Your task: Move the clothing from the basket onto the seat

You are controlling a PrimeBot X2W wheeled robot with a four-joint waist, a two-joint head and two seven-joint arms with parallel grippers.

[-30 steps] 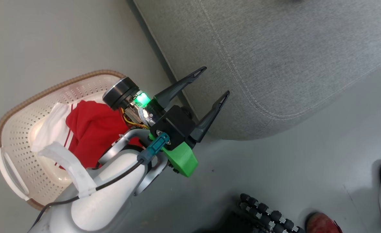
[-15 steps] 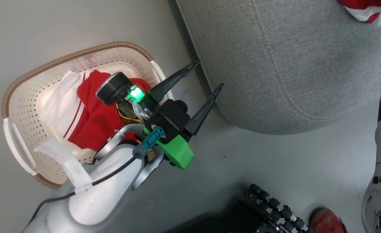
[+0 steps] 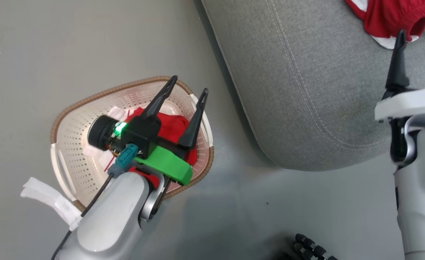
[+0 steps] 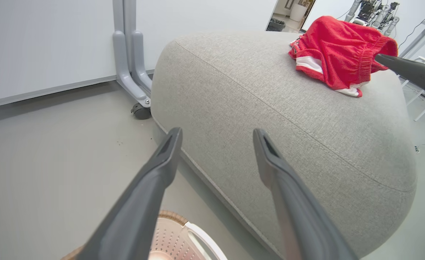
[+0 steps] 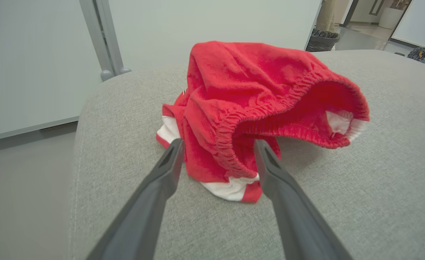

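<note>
Overhead, the red-and-white garment [image 3: 172, 126] sits bunched in the basket [image 3: 68, 159] on the floor just beside the seat [image 3: 306, 90]. It looks soft, light and limp, so a pinch on a raised fold should lift it. The left gripper [image 3: 190, 83] hangs spread above it, holding nothing. Along the left fingers, the basket rim shows below, at the seat's foot. From the right wrist, the right gripper [image 5: 218, 142] stands wide apart, gripping nothing, its fingers flanking the near edge of the red shorts [image 5: 263, 83], which lie loose on the seat.

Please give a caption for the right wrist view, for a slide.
Open right tool facing red shorts lying on the grey seat.
</note>
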